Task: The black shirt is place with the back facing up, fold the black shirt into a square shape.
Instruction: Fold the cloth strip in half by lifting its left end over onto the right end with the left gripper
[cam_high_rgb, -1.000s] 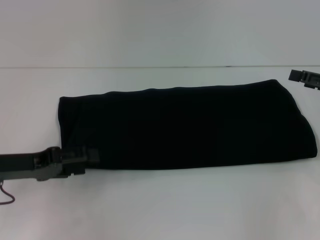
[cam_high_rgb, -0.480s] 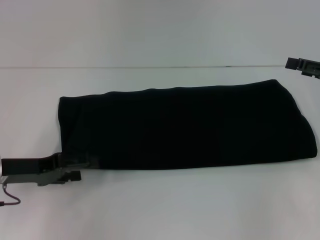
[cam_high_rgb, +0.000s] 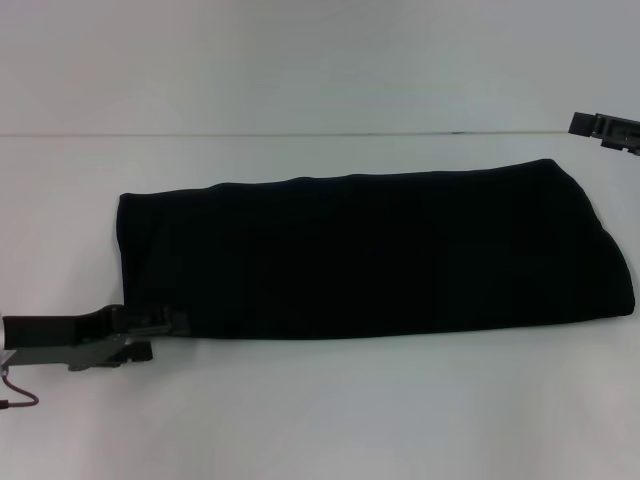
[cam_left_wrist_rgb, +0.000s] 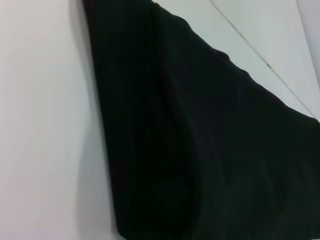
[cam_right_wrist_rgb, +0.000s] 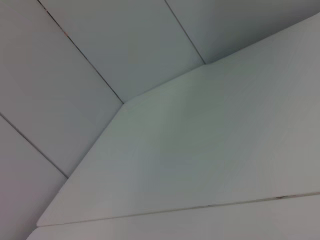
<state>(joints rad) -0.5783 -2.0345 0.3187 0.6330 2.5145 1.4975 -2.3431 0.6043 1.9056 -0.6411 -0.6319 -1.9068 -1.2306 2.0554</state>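
Observation:
The black shirt (cam_high_rgb: 370, 250) lies on the white table (cam_high_rgb: 330, 410) as a long folded band running left to right, its right end rounded. My left gripper (cam_high_rgb: 172, 324) sits low at the shirt's near left corner, right at the fabric edge. The left wrist view is filled by the black shirt (cam_left_wrist_rgb: 210, 145) with bare table (cam_left_wrist_rgb: 45, 125) beside it and shows no gripper parts. My right gripper (cam_high_rgb: 603, 128) hangs at the far right edge of the head view, above and behind the shirt's right end, touching nothing.
The table's far edge (cam_high_rgb: 300, 134) meets a pale wall. The right wrist view shows only the white tabletop (cam_right_wrist_rgb: 210, 150) and wall panels (cam_right_wrist_rgb: 100, 45). A thin cable (cam_high_rgb: 20, 400) loops under the left arm.
The left arm has slid back to the left and slightly down along the shirt's near corner. The right gripper moved a little toward the back and slightly left. The shirt has kept its shape.

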